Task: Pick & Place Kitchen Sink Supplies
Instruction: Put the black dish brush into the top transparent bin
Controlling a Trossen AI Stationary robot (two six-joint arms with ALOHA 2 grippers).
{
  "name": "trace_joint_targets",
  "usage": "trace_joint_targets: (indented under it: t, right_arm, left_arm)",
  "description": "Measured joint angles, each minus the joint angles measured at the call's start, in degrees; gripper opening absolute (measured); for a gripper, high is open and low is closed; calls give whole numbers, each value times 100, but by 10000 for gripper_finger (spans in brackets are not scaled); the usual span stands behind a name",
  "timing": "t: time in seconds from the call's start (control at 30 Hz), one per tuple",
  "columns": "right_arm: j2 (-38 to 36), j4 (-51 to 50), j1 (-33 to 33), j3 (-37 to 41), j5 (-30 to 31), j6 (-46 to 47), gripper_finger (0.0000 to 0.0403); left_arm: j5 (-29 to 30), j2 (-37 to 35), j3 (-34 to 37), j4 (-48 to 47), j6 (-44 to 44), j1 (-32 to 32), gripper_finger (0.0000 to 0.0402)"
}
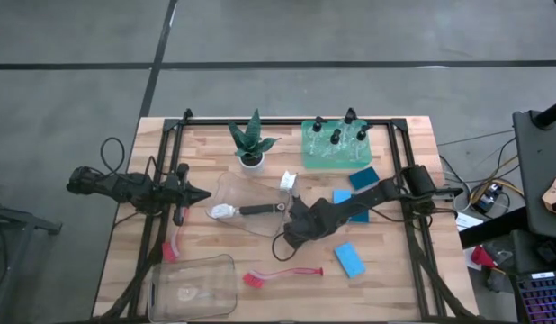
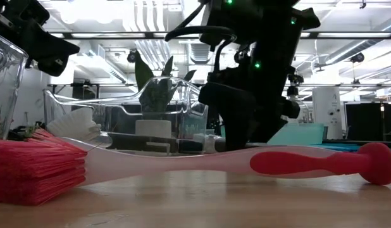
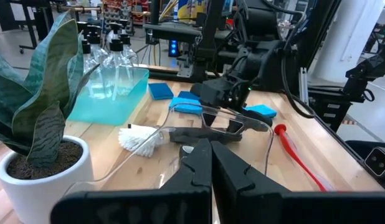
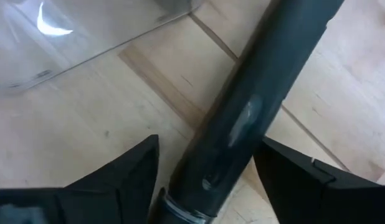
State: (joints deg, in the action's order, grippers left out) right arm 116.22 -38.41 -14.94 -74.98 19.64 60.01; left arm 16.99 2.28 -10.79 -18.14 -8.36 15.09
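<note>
A black-handled brush (image 1: 255,210) with a white head (image 1: 222,212) lies in the low clear bin (image 1: 251,193) at mid-table. My right gripper (image 1: 289,219) is over the handle of a second white-headed brush, outside the bin, open. Its fingers stand on either side of the black handle (image 4: 242,124), with a gap showing only on the left side. My left gripper (image 1: 201,193) is shut and hovers just left of that bin's rim (image 3: 199,111); it does not touch it. Two red brushes (image 1: 282,274) (image 1: 174,245) lie on the table. Four blue sponges (image 1: 350,259) (image 1: 363,177) (image 1: 343,196) lie flat at right.
A green tray (image 1: 336,155) at the far edge holds several clear black-topped bottles (image 1: 336,135). A potted plant (image 1: 253,144) stands left of it. A second clear bin (image 1: 192,286) sits at the near left corner. The second brush's white head (image 1: 289,180) lies behind the bin.
</note>
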Motion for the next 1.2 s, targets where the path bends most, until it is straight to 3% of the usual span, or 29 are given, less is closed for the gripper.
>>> trace_joint_targets:
  t: [0.37,0.57,0.77,1.1,1.2]
  right_arm:
    - [-140,-771,17,13,7,-319,113]
    - [-437,-1881,7,17,61,-361,110]
    - [-956,-2678,9,20,752,-400,121]
    - [-1842,-2425,-57,-247,2128,-1768,112]
    - [-1993,-1604,-52,-319,2215,-2825,115]
  left_arm:
    - [0,1,0,0,0,0,0]
    - [0,2,1,-2,0,1,0]
    - [1,2,0,1,-1,1,0]
    - [0,2,0,-4,-2,-2,0]
    - [0,2,2,-4,-1,-1,0]
